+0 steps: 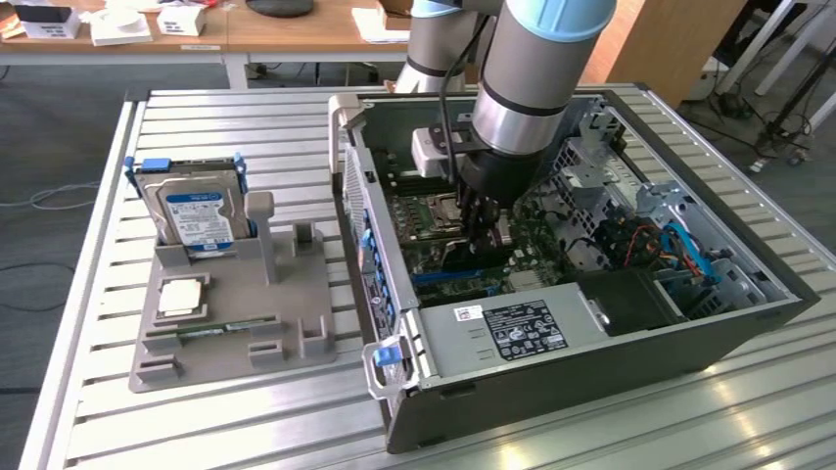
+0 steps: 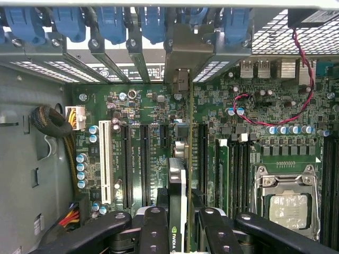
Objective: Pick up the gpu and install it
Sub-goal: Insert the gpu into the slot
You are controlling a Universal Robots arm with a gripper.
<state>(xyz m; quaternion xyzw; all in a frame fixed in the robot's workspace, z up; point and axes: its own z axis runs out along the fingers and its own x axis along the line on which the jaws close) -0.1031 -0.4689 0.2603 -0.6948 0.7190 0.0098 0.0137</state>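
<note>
The gpu [image 2: 177, 182] appears edge-on in the wrist view, a thin dark card with a silvery edge and a green logo near the fingers. It stands upright over the long black slots of the motherboard [image 2: 143, 111]. Its metal bracket [image 2: 188, 53] reaches the rear slot openings. My gripper [image 2: 183, 233] is shut on the card, with one black finger [image 2: 153, 233] on each side. In the exterior view the gripper [image 1: 479, 220] is down inside the open computer case [image 1: 731, 323], with the gpu [image 1: 460, 257] below it. Whether the card sits fully in a slot I cannot tell.
On the exterior view's left, a grey fixture [image 1: 235, 313] holds a silver blue-labelled hard drive [image 1: 196, 211], a processor [image 1: 180, 294] and a RAM stick [image 1: 209, 335]. Inside the case are the power supply [image 1: 523, 328], blue slot clips [image 2: 111, 24], a processor socket [image 2: 288, 203] and red wires [image 2: 275, 119].
</note>
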